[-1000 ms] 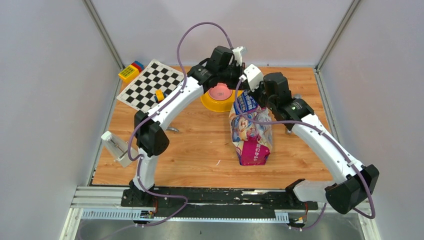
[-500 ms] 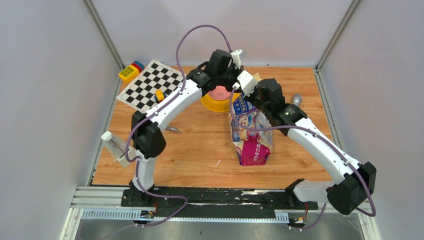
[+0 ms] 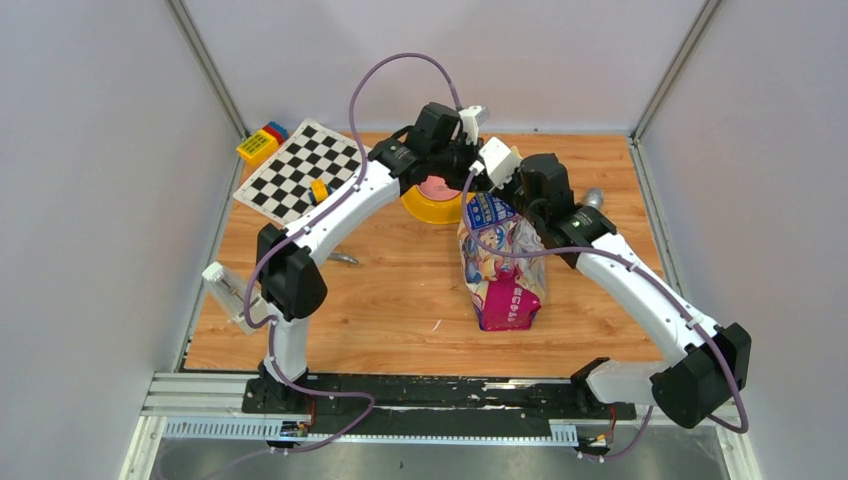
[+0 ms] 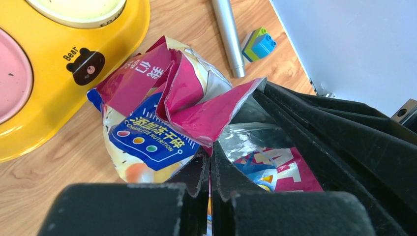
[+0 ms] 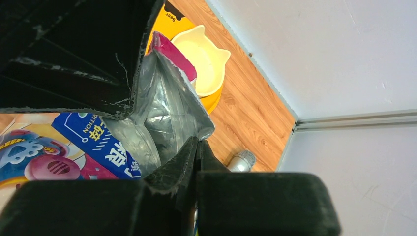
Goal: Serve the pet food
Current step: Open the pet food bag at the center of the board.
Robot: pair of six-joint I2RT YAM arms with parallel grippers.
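Note:
The glossy blue-and-pink pet food bag (image 3: 502,262) stands on the table, its top end held up beside the yellow double-bowl feeder (image 3: 428,207). My left gripper (image 4: 210,162) is shut on one crumpled pink lip of the bag's mouth (image 4: 196,98). My right gripper (image 5: 197,147) is shut on the opposite lip, and the silver lining (image 5: 162,108) shows between them. The two grippers meet over the bag's top (image 3: 485,170). No kibble shows. The feeder's cream bowl (image 5: 204,54) and pink bowl (image 4: 12,78) look empty.
A checkerboard (image 3: 300,170) with a small yellow-blue block lies at the back left, toy bricks (image 3: 262,140) beyond it. A silver cylinder (image 4: 227,34) and green-blue bricks (image 4: 258,43) lie right of the feeder. A grey scoop (image 3: 228,292) is left of the bag.
Both grippers have shifted slightly, still holding the bag's top.

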